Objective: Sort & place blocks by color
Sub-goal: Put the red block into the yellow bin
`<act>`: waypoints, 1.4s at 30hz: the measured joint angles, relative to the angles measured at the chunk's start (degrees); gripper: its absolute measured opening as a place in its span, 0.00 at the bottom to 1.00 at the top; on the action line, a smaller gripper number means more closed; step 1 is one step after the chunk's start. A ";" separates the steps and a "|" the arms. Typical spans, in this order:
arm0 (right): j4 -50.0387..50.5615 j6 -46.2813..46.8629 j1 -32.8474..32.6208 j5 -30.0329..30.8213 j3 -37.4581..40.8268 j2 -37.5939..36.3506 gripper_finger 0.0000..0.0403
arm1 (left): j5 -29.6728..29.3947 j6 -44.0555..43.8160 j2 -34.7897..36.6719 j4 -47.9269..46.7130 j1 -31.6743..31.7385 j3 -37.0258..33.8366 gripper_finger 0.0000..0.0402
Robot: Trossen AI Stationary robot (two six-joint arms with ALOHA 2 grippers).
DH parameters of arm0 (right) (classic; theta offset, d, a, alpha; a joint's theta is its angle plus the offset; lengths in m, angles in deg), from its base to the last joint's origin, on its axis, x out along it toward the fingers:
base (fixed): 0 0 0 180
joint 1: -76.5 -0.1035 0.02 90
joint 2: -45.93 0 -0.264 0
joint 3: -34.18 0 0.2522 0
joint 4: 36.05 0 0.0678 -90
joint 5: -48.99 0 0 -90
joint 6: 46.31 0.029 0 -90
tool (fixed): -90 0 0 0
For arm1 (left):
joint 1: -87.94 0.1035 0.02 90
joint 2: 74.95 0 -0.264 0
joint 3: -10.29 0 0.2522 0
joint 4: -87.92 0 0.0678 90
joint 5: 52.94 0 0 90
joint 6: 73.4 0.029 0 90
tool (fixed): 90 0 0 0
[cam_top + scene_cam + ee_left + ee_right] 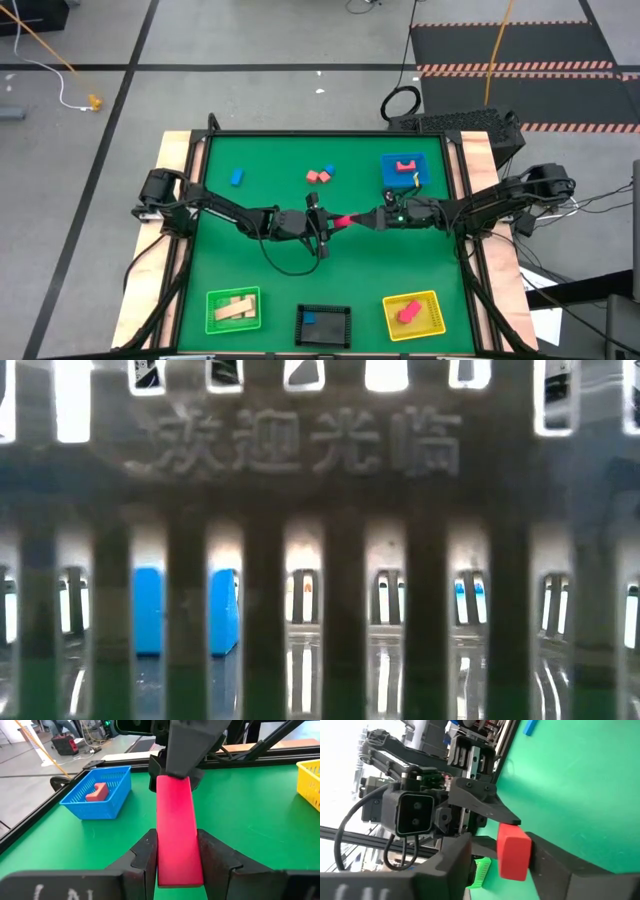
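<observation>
High view: above the middle of the green desk (270, 290), the left gripper (322, 228) and the right gripper (368, 220) meet end to end, with a red bar (345, 220) bridging the gap between them. Two red blocks (319, 175) and a blue block (237, 177) lie farther back. A blue tray (425, 165) at the rear holds a red piece; a green tray (215, 300) with tan wooden blocks, a black tray (340, 325) with a blue block, and a yellow tray (430, 300) with a red block line the near edge.

Low view: dark slats fill the picture; a blue block (185, 610) shows behind them.

Left wrist view: the left fingers (145, 857) pinch one end of the red bar (175, 832); the right gripper covers the far end.

Right wrist view: the red bar (512, 851) sits between the right fingers (555, 857), touching one; whether they clamp it cannot be told.
</observation>
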 joint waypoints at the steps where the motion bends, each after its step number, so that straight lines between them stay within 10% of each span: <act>1: 0.04 0.04 0.00 0.03 0.02 0.00 0.38 | 0.00 -0.01 0.00 0.03 0.02 0.00 0.27; 8: 1.59 1.05 0.02 0.43 0.04 0.00 0.11 | -0.19 0.59 0.00 0.20 0.19 -0.04 0.31; 20: 5.68 -0.24 1.87 -5.84 -0.04 -3.74 0.11 | 0.38 -1.69 -0.11 1.80 -0.24 -0.04 0.35; 31: 38.52 -2.99 4.47 -5.85 -0.07 -18.99 0.11 | -0.22 -3.17 -0.11 3.50 -0.89 -0.07 0.36; 42: 32.90 7.43 -13.41 -1.12 -0.04 -25.40 0.11 | -6.44 -5.90 -0.11 -7.95 -0.65 -0.09 0.36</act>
